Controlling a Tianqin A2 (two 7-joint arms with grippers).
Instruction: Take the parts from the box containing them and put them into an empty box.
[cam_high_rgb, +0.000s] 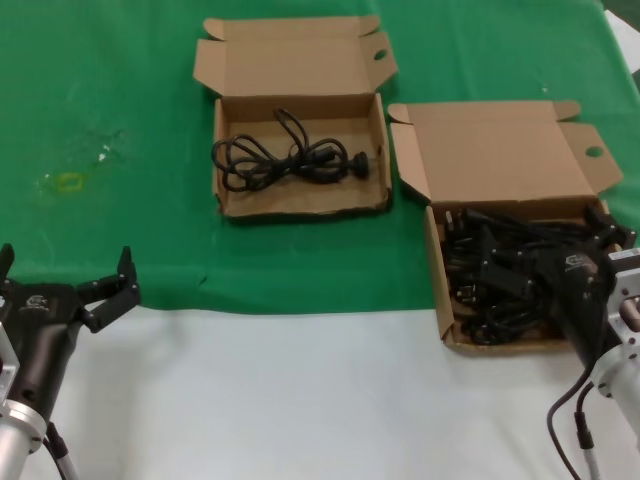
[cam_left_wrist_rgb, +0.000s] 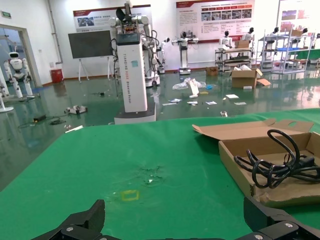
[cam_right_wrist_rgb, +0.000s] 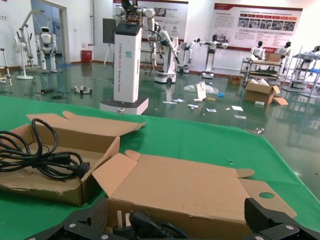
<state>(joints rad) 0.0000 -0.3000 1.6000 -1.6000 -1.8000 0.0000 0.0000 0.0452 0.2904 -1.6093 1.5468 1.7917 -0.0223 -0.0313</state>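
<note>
The box with the tall plain lid (cam_high_rgb: 500, 150) stands at the right and holds a tangled pile of black cords (cam_high_rgb: 500, 275). My right gripper (cam_high_rgb: 545, 245) is open and sits low over that pile. In the right wrist view its fingers (cam_right_wrist_rgb: 85, 220) stand wide apart with a black plug (cam_right_wrist_rgb: 135, 222) between them, in front of the lid (cam_right_wrist_rgb: 185, 185). The box with the tuck-strip lid (cam_high_rgb: 230, 205) stands at centre back and holds one coiled cord (cam_high_rgb: 285, 160). My left gripper (cam_high_rgb: 65, 265) is open and empty at the front left.
The boxes stand on a green cloth (cam_high_rgb: 120, 100) with a small yellow square mark (cam_high_rgb: 70, 182). The front of the table is white (cam_high_rgb: 300, 390). The left wrist view shows the tuck-strip box (cam_left_wrist_rgb: 235, 165) and its cord (cam_left_wrist_rgb: 280, 165) off to one side.
</note>
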